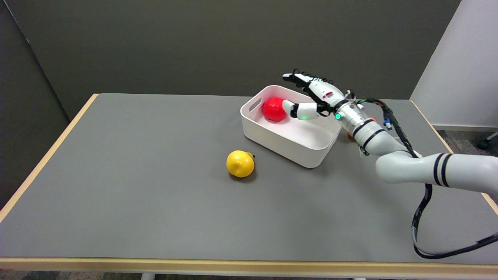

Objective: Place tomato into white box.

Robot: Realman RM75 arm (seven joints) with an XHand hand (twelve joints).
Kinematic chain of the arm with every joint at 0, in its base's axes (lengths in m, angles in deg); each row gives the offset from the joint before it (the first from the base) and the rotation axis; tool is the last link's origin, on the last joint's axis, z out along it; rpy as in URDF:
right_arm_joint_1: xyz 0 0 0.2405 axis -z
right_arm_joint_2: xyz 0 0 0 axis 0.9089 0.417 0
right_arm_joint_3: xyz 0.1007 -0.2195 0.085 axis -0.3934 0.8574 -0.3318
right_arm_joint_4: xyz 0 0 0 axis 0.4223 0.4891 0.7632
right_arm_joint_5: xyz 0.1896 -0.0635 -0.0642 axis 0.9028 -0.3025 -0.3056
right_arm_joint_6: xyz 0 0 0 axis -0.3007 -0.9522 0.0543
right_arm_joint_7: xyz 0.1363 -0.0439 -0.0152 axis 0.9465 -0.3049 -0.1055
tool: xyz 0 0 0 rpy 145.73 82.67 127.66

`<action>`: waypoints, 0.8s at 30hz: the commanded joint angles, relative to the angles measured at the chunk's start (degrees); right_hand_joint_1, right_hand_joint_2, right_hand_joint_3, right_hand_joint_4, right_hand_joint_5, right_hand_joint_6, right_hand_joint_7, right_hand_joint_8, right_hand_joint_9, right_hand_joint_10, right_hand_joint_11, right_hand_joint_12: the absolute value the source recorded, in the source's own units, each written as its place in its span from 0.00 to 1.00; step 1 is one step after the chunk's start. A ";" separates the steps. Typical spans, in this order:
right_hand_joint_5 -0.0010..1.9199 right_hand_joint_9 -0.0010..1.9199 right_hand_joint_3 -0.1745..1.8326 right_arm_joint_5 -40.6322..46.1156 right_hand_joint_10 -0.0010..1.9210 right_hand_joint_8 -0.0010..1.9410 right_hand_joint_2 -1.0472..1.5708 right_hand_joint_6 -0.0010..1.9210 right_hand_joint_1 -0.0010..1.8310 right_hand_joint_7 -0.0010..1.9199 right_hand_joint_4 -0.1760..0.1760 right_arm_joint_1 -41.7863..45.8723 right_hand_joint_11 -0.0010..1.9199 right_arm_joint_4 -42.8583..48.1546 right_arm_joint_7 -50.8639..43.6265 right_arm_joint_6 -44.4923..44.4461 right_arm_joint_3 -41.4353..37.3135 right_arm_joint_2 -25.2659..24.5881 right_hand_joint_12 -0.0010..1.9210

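We are hovering our robot hand (311, 97) over the white box (290, 146), fingers spread and grasping nothing, the thumb just touching the tomato (274, 109). We should be lifting straight up, without nudging it. The tomato is lying inside the box, near its far corner, round, glossy and bright red.

**Count of things on the table**

One tomato (273, 109), red, sits in the far part of the one white box (290, 147), left of its centre. One yellow fruit (240, 163) lies on the one grey table (128, 175), just near and left of the box. One right hand (313, 97) reaches over the box.
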 commanded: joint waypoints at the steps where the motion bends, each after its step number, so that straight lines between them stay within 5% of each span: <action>1: 0.07 0.10 0.56 4.99 0.31 0.14 0.64 0.20 0.16 0.10 0.82 12.36 0.05 -13.75 2.90 -22.51 -7.78 10.70 0.61; 13: 0.10 0.14 0.53 16.66 0.35 0.17 0.66 0.22 0.17 0.16 0.82 23.20 0.10 -26.32 7.19 -33.66 -11.02 23.45 0.66; 24: 0.10 0.14 0.52 17.24 0.37 0.17 0.66 0.21 0.19 0.16 0.77 30.71 0.11 -29.02 18.24 -40.40 -11.01 24.20 0.68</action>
